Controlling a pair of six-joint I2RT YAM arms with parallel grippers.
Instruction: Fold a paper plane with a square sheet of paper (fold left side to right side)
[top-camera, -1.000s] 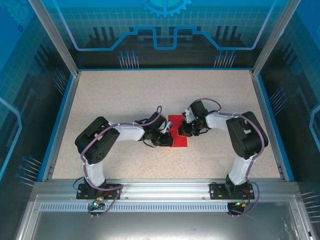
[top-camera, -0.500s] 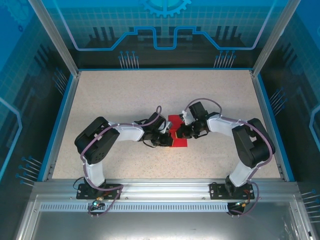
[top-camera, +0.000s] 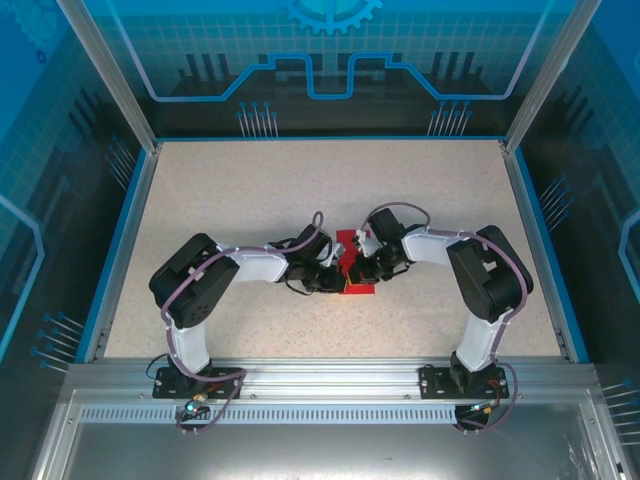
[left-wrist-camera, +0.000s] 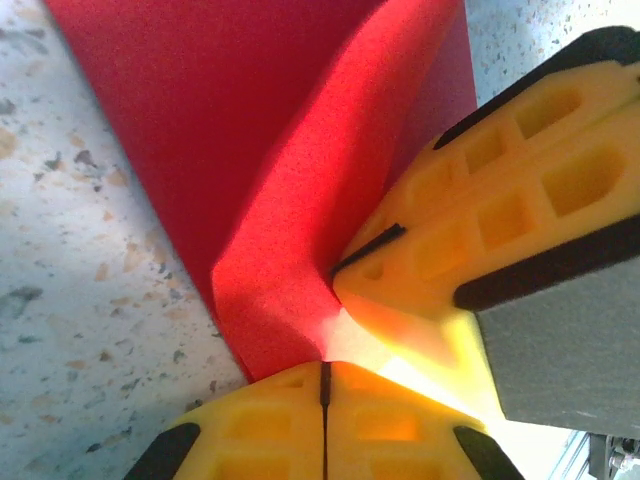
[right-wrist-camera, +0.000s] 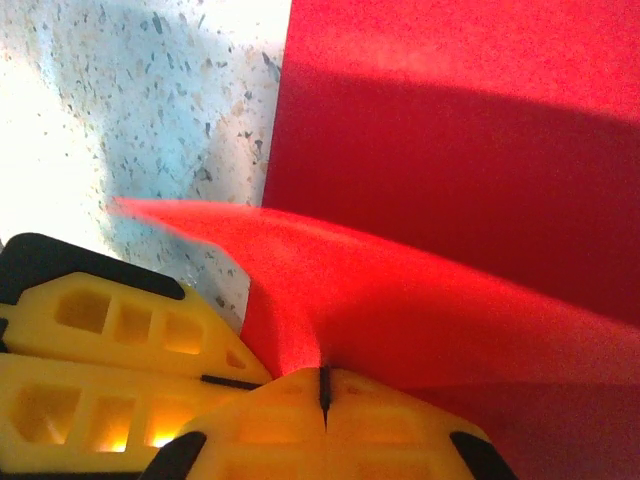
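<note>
The left gripper (left-wrist-camera: 325, 368) was pinched shut on a lifted edge of the square sheet of paper (left-wrist-camera: 280, 150), whose ridge ran off toward 1 o'clock. The right gripper (right-wrist-camera: 325, 375) was clamped tight on the same raised fold, with the left gripper's yellow fingers at its 8 o'clock. Seen from above, the red sheet lay mid-table (top-camera: 250, 190), with the left gripper at its 9 o'clock and the right at 3 o'clock.

Both arms angled inward, left pincer (left-wrist-camera: 324, 372) and right pincer (right-wrist-camera: 324, 380) closed, tip beside tip.
</note>
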